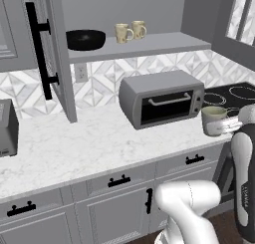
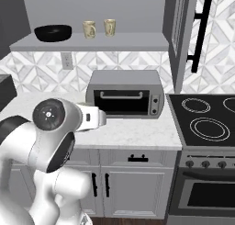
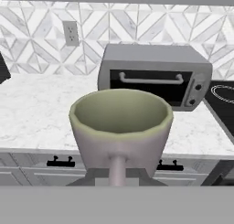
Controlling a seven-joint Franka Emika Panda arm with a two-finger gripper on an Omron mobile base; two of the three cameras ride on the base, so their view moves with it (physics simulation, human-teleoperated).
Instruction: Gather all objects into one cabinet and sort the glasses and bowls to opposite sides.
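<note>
The grey-taupe mug (image 3: 121,127) with a lighter rim hangs upright in the air just off the counter's front, its handle (image 3: 118,170) pointing back at the hand. My gripper (image 1: 222,124) is shut on this mug (image 1: 213,117), in front of the toaster oven's right end. The upper cabinet's grey shelf (image 1: 149,45) holds the glossy black bowl (image 1: 85,39) at its left and two cream-yellow mugs (image 1: 123,33) (image 1: 138,29) side by side near the middle. The bowl (image 2: 53,32) and both cream mugs (image 2: 89,29) (image 2: 109,27) also sit along the shelf (image 2: 119,44) in the right base view.
A toaster oven (image 1: 162,98) stands on the marble counter (image 1: 74,143) below the shelf. The cabinet doors (image 1: 59,54) (image 2: 181,26) stand open with black bar handles (image 1: 40,49) (image 2: 200,33). A black stovetop (image 2: 206,118) lies to the right, and a wall outlet (image 3: 70,33) is on the backsplash.
</note>
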